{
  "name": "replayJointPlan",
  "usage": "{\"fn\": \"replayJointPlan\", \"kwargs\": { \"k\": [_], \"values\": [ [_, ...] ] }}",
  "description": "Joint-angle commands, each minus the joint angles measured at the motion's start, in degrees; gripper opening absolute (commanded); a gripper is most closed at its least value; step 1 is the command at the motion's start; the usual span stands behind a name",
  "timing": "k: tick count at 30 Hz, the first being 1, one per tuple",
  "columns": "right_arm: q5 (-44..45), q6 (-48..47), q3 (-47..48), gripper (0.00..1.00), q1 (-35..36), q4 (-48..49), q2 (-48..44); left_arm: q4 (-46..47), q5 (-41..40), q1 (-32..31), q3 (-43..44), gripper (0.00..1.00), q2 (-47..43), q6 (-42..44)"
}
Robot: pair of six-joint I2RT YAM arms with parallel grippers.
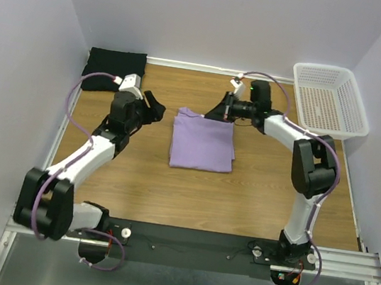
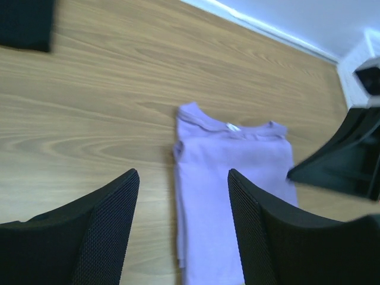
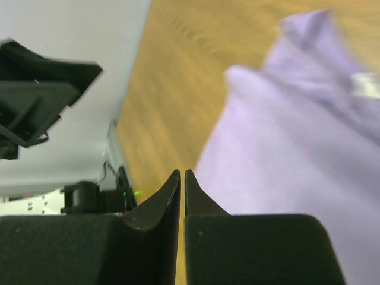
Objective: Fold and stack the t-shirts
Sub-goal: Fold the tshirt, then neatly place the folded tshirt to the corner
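The lavender t-shirt [image 1: 203, 144] lies folded into a neat rectangle near the middle of the wooden worktop [image 1: 254, 195], with its collar end turned toward the far wall. The left wrist view shows the neckline with a small white label [image 2: 233, 127] inside it, and layered folded edges down the shirt's one long side. The black t-shirt [image 1: 114, 69] lies folded in the far left corner, against the back wall and well apart from the lavender one. A white perforated basket [image 1: 329, 119] sits at the far right corner.

The left hand [image 1: 156, 110] is just beside the lavender shirt's left far corner, between the two shirts. Its fingers [image 2: 105, 233] stand well apart with nothing between them, and in its own camera they frame the lavender shirt and bare wood.

The right hand [image 1: 215, 112] reaches in from the right to the shirt's far edge, close to the collar. Its fingers [image 3: 161, 205] are pressed together with only a thin slit between the tips, and no cloth is pinched there. In its wrist view the tips point at bare wood right alongside the lavender fabric. That view is blurred, but the hand is well above the shirt and does not touch it.
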Motion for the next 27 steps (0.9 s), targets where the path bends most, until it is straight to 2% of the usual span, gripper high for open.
{"fn": "replayJointPlan", "kwargs": {
  "k": [1,4,13,21,27],
  "values": [
    [1.2,-2.6,-4.4,0.13,-4.5,-0.9,0.0,15.2,15.0,0.0,1.4,0.66,9.0,-6.5],
    [1.1,-3.7,-5.4,0.13,-7.0,-0.8,1.0,17.0,17.9,-0.6,3.2,0.48,15.6,-8.0],
    [0.9,-5.4,-2.2,0.13,-10.9,-0.8,8.6,20.1,20.3,-2.7,8.0,0.27,28.1,-7.6],
    [1.9,-6.2,-1.8,0.13,-11.2,-0.9,11.2,20.3,19.6,-1.3,13.3,0.23,41.3,-10.8],
    [2.5,-6.6,-2.3,0.13,-11.2,-1.4,9.8,18.6,20.9,-0.3,15.5,0.22,44.8,-13.1]
  ]
}}
